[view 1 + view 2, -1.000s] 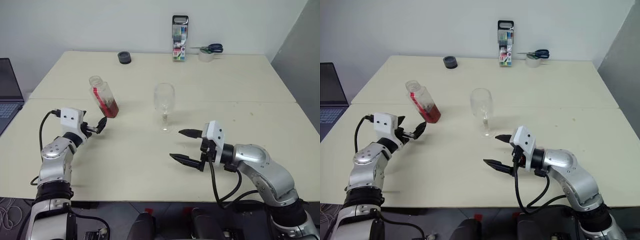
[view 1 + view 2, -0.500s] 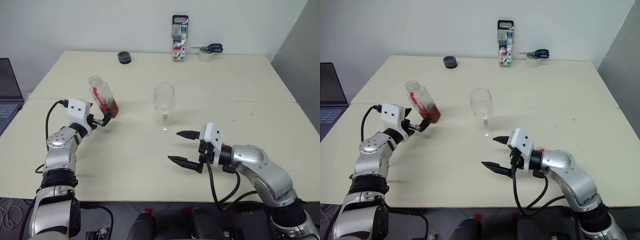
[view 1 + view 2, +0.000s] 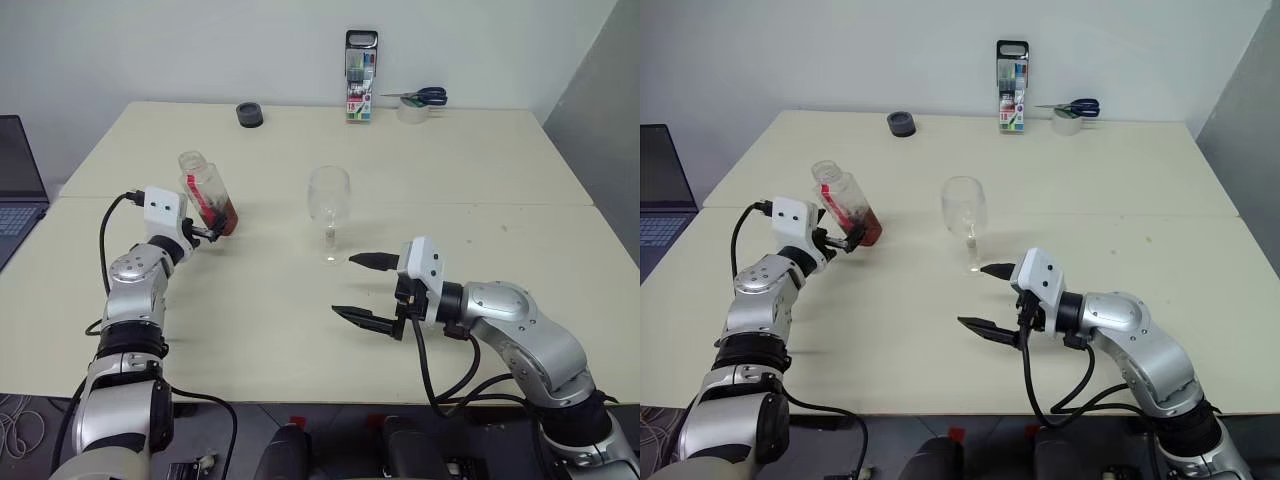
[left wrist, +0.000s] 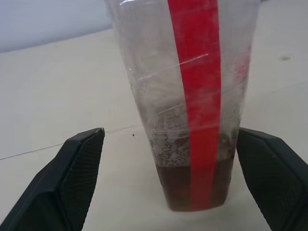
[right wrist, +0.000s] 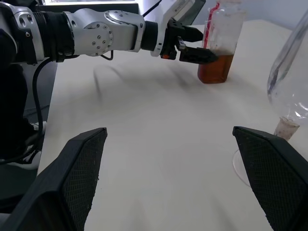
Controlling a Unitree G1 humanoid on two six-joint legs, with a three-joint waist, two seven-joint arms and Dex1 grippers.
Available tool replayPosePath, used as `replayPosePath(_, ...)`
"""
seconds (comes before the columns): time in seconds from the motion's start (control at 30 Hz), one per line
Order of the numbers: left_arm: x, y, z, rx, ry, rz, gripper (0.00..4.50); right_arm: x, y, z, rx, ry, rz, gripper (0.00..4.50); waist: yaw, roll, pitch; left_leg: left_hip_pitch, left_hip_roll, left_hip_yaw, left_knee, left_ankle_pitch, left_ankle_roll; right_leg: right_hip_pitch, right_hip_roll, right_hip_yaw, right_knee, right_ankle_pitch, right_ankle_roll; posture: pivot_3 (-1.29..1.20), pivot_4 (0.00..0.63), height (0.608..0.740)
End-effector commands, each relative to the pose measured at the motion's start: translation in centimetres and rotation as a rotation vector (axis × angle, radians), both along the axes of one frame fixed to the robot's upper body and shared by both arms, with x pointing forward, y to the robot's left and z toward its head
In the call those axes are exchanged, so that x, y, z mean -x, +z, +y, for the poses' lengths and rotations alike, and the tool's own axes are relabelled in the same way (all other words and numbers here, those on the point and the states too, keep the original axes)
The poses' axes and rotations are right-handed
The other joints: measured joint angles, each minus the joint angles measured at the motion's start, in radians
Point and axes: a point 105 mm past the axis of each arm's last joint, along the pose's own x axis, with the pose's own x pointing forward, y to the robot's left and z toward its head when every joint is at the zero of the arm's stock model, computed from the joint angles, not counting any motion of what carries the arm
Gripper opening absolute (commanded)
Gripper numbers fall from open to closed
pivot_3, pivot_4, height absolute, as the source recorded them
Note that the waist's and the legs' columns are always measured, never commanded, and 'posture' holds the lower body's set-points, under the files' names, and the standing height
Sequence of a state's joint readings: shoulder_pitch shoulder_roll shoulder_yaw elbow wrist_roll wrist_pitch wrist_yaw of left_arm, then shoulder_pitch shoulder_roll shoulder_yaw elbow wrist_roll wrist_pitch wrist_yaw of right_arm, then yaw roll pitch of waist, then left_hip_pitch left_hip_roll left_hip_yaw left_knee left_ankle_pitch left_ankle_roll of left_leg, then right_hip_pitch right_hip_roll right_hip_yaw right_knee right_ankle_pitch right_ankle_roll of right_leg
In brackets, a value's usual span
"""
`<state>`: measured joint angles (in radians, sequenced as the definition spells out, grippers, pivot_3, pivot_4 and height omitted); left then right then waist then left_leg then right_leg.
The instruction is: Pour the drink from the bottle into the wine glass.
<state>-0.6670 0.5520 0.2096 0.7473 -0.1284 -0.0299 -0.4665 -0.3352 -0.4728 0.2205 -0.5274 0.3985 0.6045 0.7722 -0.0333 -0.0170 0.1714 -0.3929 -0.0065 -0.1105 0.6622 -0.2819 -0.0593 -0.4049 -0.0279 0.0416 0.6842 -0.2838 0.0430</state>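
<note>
Since a second ago, my left gripper has advanced, jaws apart, to flank the bottle left of the wine glass. Left wrist view: red label strip, no legible writing; amber drink low inside. Right wrist view: my right gripper gapes, empty.

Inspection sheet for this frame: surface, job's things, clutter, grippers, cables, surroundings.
Surface: cream table, seam across it.
Job's things: bottle upright, uncapped, brown drink low in it; wine glass upright, empty.
Clutter: marker case, scissors on tape roll, dark cap at far edge.
Grippers: left gripper open around bottle base; right gripper open, near glass.
Cables: black on both arms.
Surroundings: laptop, white wall.
</note>
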Motion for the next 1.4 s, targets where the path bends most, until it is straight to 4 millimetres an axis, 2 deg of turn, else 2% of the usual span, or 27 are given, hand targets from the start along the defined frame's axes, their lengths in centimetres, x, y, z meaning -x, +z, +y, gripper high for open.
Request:
replayPosePath(0.03, -0.6, 1.6, -0.3, -0.020, -0.004, -0.049, 4.50, 0.4, 1.6, 0.4, -0.022, 0.024, -0.052, 4.47, 0.000, 0.000, 0.000, 0.000, 0.000, 0.000, 0.000, 0.000, 0.000, 0.000, 0.000, 0.000, 0.000, 0.000, 0.000, 0.00, 0.150, 0.740)
replayPosePath(0.27, -1.4, 1.7, -1.0, -0.019, -0.031, -0.033, 4.50, 0.2, 2.2, 0.6, -0.041, 0.020, -0.058, 4.47, 0.000, 0.000, 0.000, 0.000, 0.000, 0.000, 0.000, 0.000, 0.000, 0.000, 0.000, 0.000, 0.000, 0.000, 0.000, 0.00, 0.150, 0.740)
replayPosePath(0.4, -1.6, 1.7, -0.9, 0.011, -0.023, -0.030, 3.62, 0.1, 2.3, 0.6, -0.043, 0.017, -0.061, 4.50, -0.001, 0.000, 0.000, 0.000, 0.000, 0.000, 0.000, 0.000, 0.000, 0.000, 0.000, 0.000, 0.000, 0.000, 0.000, 0.00, 0.150, 0.740)
replayPosePath(0.57, -1.7, 1.4, -0.9, 0.047, -0.019, -0.018, 2.05, -0.1, 2.4, 0.6, -0.049, 0.004, -0.069, 4.50, -0.001, 0.000, 0.000, 0.000, 0.000, 0.000, 0.000, 0.000, 0.000, 0.000, 0.000, 0.000, 0.000, 0.000, 0.000, 0.00, 0.150, 0.740)
replayPosePath(0.63, -1.6, 1.2, -1.2, 0.028, -0.046, -0.019, 1.70, -0.2, 2.6, 0.5, -0.054, -0.012, -0.081, 4.50, -0.001, 0.000, 0.000, 0.000, 0.000, 0.000, 0.000, 0.000, 0.000, 0.000, 0.000, 0.000, 0.001, 0.000, 0.000, 0.00, 0.150, 0.740)
replayPosePath(0.77, -1.4, 1.6, -2.1, -0.030, -0.102, -0.043, 1.67, -0.4, 3.2, 0.4, -0.081, -0.048, -0.100, 4.50, -0.001, 0.000, 0.000, 0.000, 0.000, 0.000, 0.000, 0.000, 0.000, 0.000, 0.000, 0.000, 0.001, 0.000, 0.000, 0.00, 0.150, 0.740)
replayPosePath(0.9, -1.3, 3.8, -4.4, -0.129, -0.200, -0.120, 1.67, -0.5, 4.1, 0.1, -0.115, -0.077, -0.111, 4.50, -0.001, 0.000, 0.000, -0.001, 0.000, -0.001, 0.000, 0.000, 0.000, -0.001, 0.000, 0.000, 0.001, 0.000, 0.000, 0.00, 0.150, 0.740)
replayPosePath(1.0, -1.1, 6.3, -6.8, -0.230, -0.285, -0.202, 1.67, -0.7, 5.0, -0.2, -0.145, -0.102, -0.109, 4.50, 0.001, 0.000, 0.000, -0.003, -0.001, -0.002, 0.001, 0.000, -0.001, -0.001, 0.000, -0.001, 0.000, 0.000, 0.000, 0.00, 0.150, 0.740)
replayPosePath(1.13, -1.5, 9.2, -8.8, -0.346, -0.322, -0.280, 1.67, -1.6, 6.2, -0.8, -0.184, -0.167, -0.109, 4.50, 0.001, 0.000, 0.000, -0.002, -0.001, -0.001, 0.001, 0.000, 0.000, -0.001, 0.000, -0.001, 0.000, 0.000, 0.000, 0.00, 0.150, 0.740)
replayPosePath(1.27, -1.6, 11.3, -10.9, -0.493, -0.367, -0.368, 1.67, -2.4, 6.9, -1.3, -0.208, -0.224, -0.122, 4.50, 0.000, 0.000, 0.000, -0.002, -0.001, -0.001, 0.001, 0.000, 0.000, -0.001, 0.000, 0.000, 0.000, 0.000, 0.000, 0.00, 0.150, 0.740)
replayPosePath(1.4, -1.6, 12.0, -12.1, -0.613, -0.397, -0.433, 1.67, -3.2, 7.0, -1.8, -0.204, -0.273, -0.134, 4.50, -0.001, 0.000, 0.000, -0.002, -0.001, -0.001, 0.000, 0.000, 0.000, -0.002, 0.000, 0.000, 0.000, 0.000, 0.000, 0.00, 0.150, 0.740)
